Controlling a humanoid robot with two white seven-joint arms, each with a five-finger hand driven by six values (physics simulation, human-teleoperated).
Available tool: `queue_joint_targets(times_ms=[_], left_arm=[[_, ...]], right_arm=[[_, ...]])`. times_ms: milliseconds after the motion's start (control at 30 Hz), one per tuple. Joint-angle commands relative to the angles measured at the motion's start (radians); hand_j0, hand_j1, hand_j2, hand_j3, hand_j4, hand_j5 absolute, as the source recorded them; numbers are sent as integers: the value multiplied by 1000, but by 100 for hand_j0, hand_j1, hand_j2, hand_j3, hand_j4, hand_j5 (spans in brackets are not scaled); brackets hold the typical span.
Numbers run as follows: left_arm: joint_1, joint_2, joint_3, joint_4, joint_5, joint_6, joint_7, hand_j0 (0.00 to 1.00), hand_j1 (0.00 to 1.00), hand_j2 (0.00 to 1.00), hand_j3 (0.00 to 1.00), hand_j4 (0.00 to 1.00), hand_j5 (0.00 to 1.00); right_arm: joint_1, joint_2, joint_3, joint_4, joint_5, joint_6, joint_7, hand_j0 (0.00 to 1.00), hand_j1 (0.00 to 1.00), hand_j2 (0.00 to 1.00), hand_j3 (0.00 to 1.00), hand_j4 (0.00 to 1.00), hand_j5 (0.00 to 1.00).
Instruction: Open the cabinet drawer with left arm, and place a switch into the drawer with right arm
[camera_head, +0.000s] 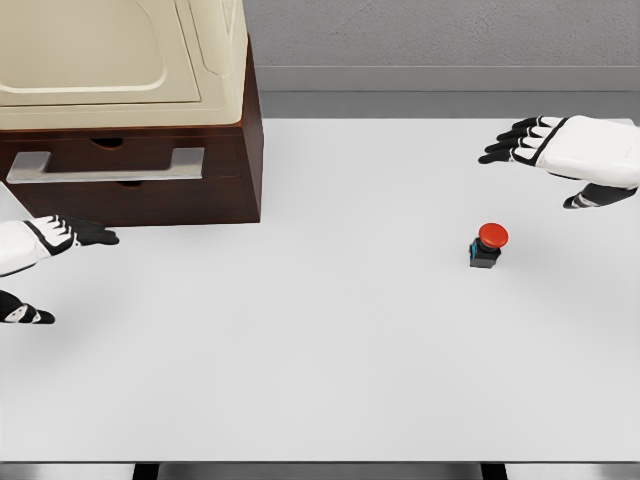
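Right hand open above red switch, drawer shut

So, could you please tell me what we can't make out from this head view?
- Cabinet: top hidden under the cream appliance, left side cut off by the picture's edge.
- Drawer: shut, so its inside is hidden behind its front.
- Left hand: partly cut off by the left edge; palm and arm unseen.
- Right hand: wrist runs off the right edge.
- Switch: too small to read any markings; its far side is hidden.
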Motion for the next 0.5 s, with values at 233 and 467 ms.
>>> queue_joint_targets(times_ms=[233, 467], left_arm=[[-61, -1, -1, 0, 13, 2, 11, 100, 100, 100, 100, 100, 100], [-155, 36, -1, 0, 90, 2, 3, 100, 100, 100, 100, 100, 100]], right_arm=[[2, -4, 63, -17, -3, 3, 0, 100, 100, 100, 100, 100, 100], [11, -6, 76, -28, -2, 3, 0, 100, 100, 100, 100, 100, 100]])
